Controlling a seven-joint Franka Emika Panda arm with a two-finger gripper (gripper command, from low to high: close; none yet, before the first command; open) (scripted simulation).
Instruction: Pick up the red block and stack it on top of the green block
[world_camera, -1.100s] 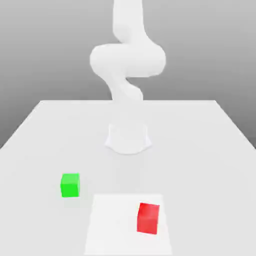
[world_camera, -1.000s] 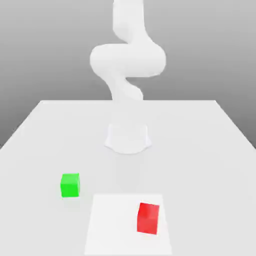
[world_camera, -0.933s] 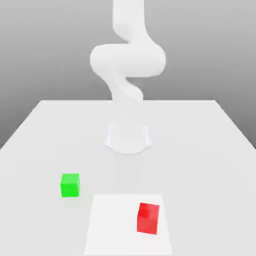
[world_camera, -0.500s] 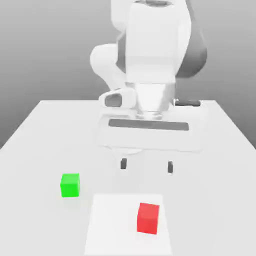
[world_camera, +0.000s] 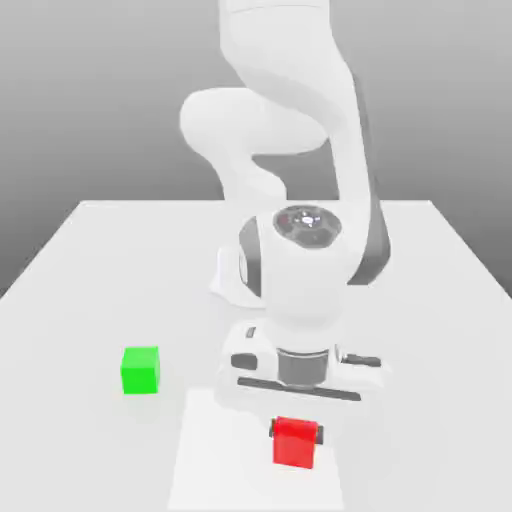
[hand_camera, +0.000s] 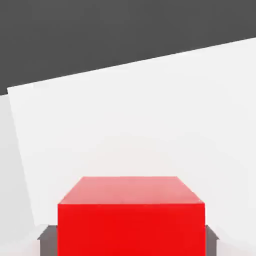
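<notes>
The gripper (world_camera: 297, 433) is closed on the red block (world_camera: 295, 443), with one finger pressed at each of two opposite sides. In the hand view the dark pads (hand_camera: 48, 241) touch the block on both flanks, and no gap is seen there. The block is on the white sheet (world_camera: 225, 450), at its part toward the exterior view's right; whether its bottom already has left the sheet, this cannot be told. Around the sheet lies the pale worktop (world_camera: 70, 440). The green block (world_camera: 141, 370) stands upright on it, apart from the sheet, toward the exterior view's left, and nothing is on its top.

The step in hand seems to be the grasp, so the lift and the carrying should follow. If the pads hold too weakly, or too near to the upper edge, the red block could slip or turn during the lift. If the lift is too low, it may strike the green block from the side and push it away. At the end, a release off centre, tilted or too high could make the red block fall from the green one.
</notes>
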